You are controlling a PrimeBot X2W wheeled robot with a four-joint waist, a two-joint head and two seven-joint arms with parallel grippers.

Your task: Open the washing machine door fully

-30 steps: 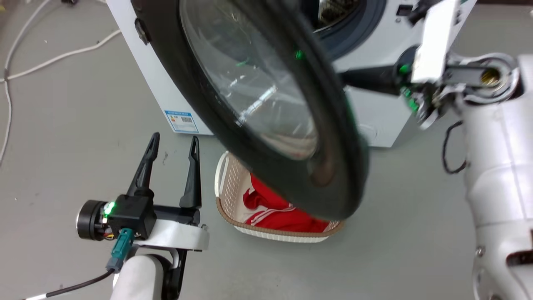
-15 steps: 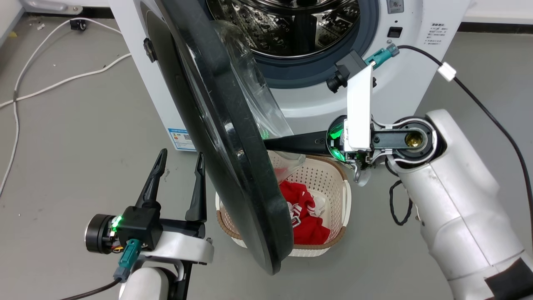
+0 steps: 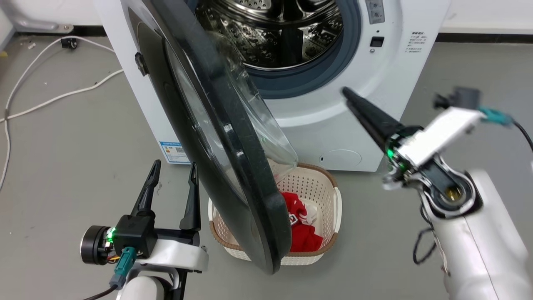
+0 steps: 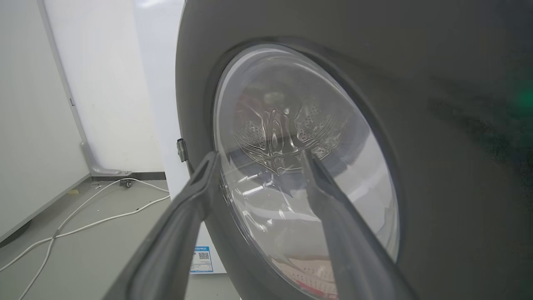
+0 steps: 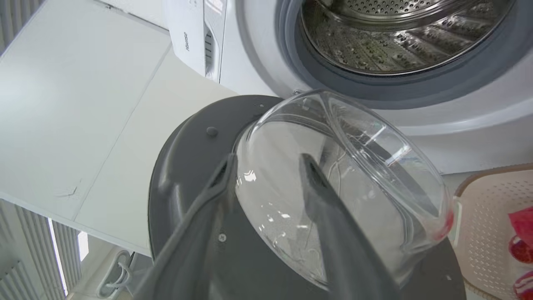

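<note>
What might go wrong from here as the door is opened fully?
The door stands only part open with the right gripper clear of it, so it may swing back. The open left gripper sits on the door's outer side; a wider swing could strike it. The basket lies under the door's lower edge, clearance unclear, so it might snag.

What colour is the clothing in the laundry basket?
The clothing is red with white trim; head view shows it best.

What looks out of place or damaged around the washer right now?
Nothing looks damaged or spilled. The laundry basket of red clothes sits right under the open washing machine door.
</note>
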